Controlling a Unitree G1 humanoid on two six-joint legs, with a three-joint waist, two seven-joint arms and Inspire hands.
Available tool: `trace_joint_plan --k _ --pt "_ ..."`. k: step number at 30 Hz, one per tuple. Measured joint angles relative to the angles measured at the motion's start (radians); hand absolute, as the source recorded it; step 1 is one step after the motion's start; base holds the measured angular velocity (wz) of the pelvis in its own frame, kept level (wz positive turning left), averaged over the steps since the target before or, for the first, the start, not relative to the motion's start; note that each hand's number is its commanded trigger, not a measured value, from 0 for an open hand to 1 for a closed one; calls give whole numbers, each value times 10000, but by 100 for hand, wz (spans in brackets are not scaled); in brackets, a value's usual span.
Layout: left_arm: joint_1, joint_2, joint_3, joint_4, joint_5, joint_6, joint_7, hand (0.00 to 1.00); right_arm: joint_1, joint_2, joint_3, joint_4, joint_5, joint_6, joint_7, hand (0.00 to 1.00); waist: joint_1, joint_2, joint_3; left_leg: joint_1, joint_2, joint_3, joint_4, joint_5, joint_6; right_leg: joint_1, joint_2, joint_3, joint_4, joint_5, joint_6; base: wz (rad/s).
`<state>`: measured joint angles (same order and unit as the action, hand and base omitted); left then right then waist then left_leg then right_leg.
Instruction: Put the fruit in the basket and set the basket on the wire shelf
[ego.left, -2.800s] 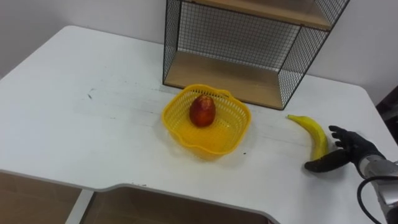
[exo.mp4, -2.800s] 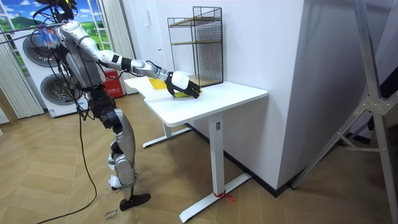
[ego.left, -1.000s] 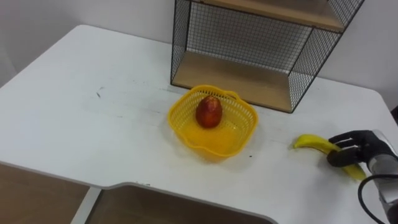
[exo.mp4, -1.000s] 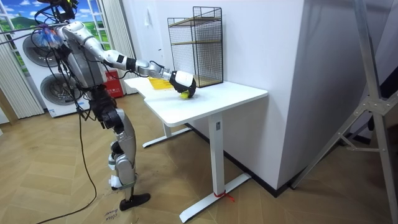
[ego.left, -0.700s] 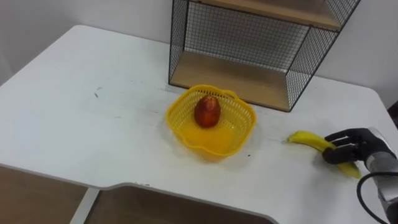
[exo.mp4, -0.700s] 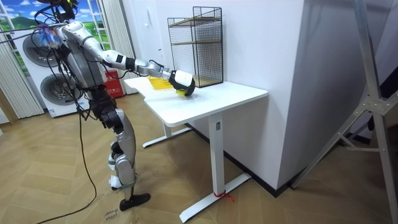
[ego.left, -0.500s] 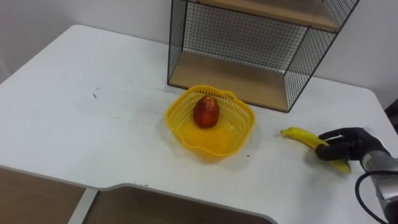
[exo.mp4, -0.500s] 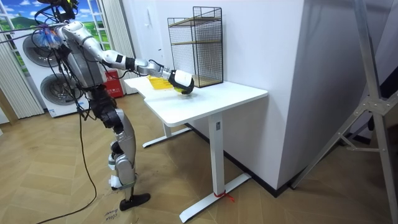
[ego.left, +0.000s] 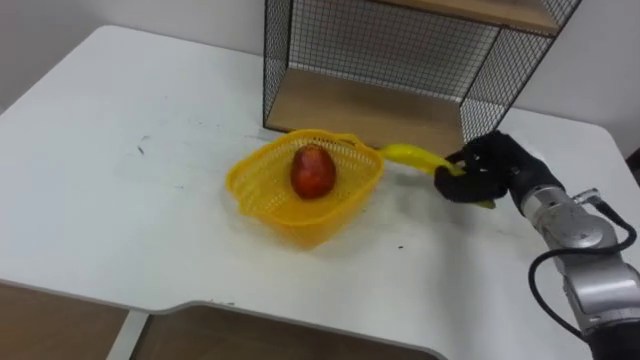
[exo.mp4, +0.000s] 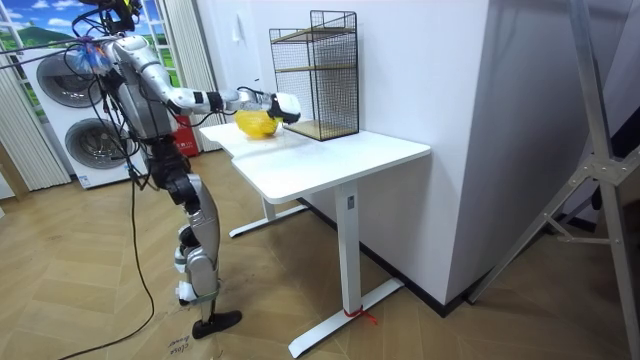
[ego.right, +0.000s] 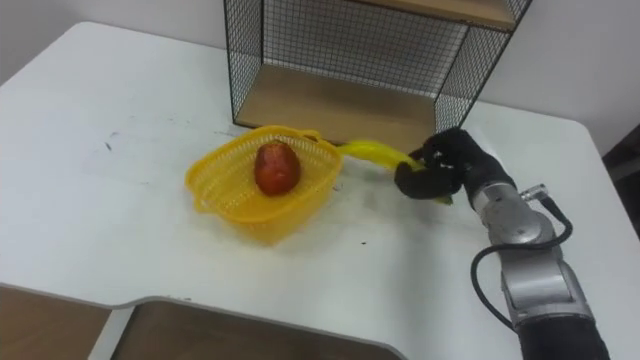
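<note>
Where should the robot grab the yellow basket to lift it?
Probably the left rim of the basket, coming from the left. The rim is thin and open, so it is easy to hook over, and that side is free. The right side is crowded by the banana and the right robot hand holding it.

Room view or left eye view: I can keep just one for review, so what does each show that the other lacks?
Room view: the robot standing at the table's long side, washing machines behind it, wood floor. Left eye view: a red fruit in the yellow basket, the right hand curled round the banana beside its rim. Both: table, basket, wire shelf.
</note>
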<state>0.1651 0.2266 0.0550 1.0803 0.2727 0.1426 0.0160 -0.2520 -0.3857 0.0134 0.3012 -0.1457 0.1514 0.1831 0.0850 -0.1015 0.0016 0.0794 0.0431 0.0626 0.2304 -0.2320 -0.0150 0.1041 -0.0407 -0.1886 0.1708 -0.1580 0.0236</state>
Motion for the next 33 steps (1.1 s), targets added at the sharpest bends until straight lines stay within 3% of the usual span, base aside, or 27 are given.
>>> trace_joint_plan --k 4,16,33 --pt "3 -68 3 1 -66 1 -2 0 -6 -2 -16 -813 33 -96 0 100 -31 41 26 -92 0 8 -19 0 0 -99 0 -7 8 -5 7 0" --pt "16 -176 9 -5 -61 -94 -52 0 -8 -3 -182 -1819 187 -106 102 100 -4 18 -25 -135 2 39 -86 3 0 -149 4 7 31 -4 7 0" --pt "0 -179 -1 -12 -68 -109 -1 0 -20 -1 -177 -1917 -220 -102 160 100 30 -8 15 -148 4 107 -151 3 1 -231 13 119 20 -4 7 0"
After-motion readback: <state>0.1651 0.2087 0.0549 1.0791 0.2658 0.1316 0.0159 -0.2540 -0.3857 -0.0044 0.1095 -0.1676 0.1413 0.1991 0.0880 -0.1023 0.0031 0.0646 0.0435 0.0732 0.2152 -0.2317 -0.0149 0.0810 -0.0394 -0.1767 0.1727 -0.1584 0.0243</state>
